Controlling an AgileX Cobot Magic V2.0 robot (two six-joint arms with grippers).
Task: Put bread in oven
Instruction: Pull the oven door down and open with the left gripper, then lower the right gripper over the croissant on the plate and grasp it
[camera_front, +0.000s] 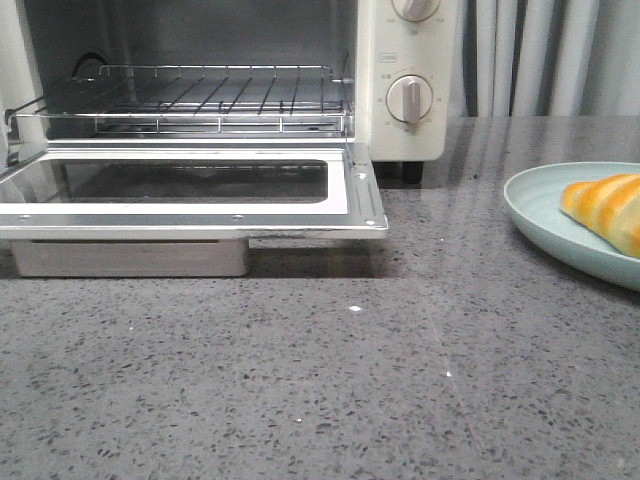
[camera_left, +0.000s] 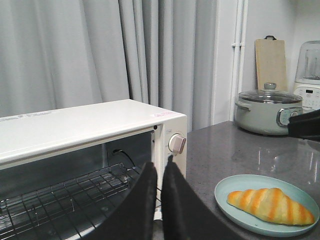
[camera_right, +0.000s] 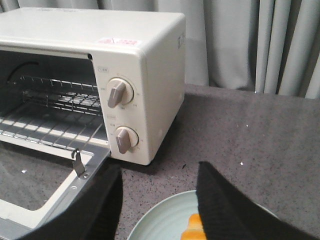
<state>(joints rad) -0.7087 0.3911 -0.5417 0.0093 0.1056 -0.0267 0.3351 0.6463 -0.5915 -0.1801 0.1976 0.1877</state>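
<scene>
Toaster oven on desk, drop-down door already down flat, wire rack bare. Croissant-shaped bread not yet lifted: lies on pale blue plate, on desk beside oven's dial side, clear of door. Left gripper in front of oven mouth, fingers pressed together, holding nothing. Right gripper above plate near oven's dial side, fingers spread, bread between and below them, no contact seen. Door step done; grasp, carry to rack, release all left.
</scene>
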